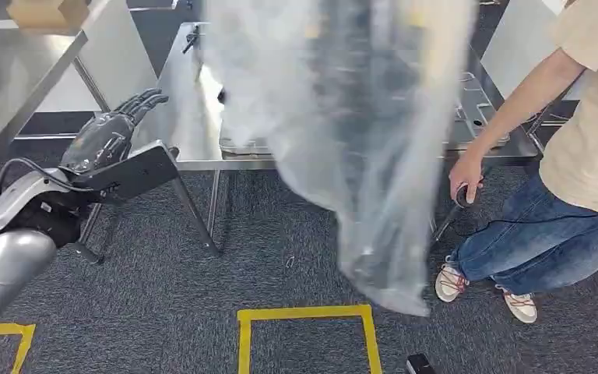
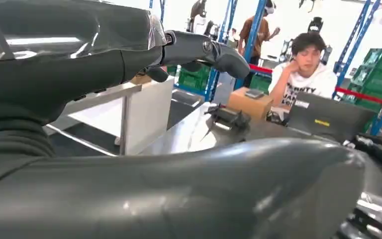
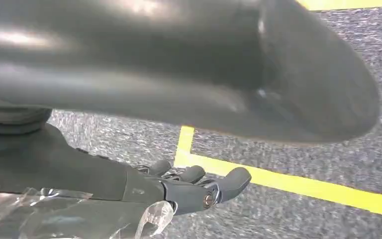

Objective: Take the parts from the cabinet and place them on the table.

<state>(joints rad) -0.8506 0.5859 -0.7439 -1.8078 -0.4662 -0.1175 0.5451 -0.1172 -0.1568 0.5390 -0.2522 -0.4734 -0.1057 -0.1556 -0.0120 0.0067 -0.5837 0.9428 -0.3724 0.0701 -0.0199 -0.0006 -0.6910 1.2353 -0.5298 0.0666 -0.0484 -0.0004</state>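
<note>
- A big clear plastic bag (image 1: 358, 148) hangs long-ways up and down, off to the right of the left hand (image 1: 113, 132), in front of the metal table (image 1: 191, 117).
- The bag looks cloudy; any parts inside are too blurry to tell.
- The left hand holds nothing, fingers apart.
- The right hand (image 3: 189, 189) has clear plastic against it; whether it grips, I cannot tell.

Head view high, facing down at steel table (image 1: 195, 117); wrist views close behind hands; right sees carpet (image 3: 328, 164).

Blurred plastic bag (image 1: 358, 148) hiding table (image 1: 195, 117)
</note>
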